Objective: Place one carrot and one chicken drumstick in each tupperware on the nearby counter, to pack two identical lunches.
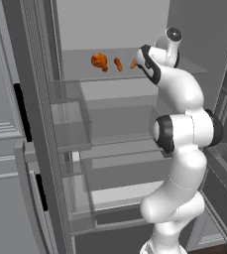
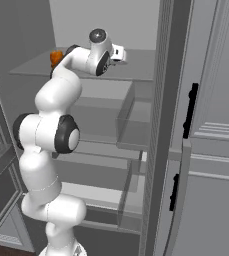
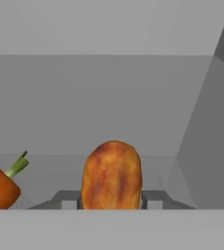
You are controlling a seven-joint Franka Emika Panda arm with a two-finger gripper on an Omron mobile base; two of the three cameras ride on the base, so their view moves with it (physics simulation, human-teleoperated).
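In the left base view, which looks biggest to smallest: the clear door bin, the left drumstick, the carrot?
Largest: clear door bin.
Then: left drumstick.
Smallest: carrot; both share one shelf, so nearness barely matters.

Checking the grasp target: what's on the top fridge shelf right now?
On the top shelf: a drumstick, a carrot, and an orange item partly hidden by the arm. In the hand view the claw straddles a drumstick; a carrot lies beside it.
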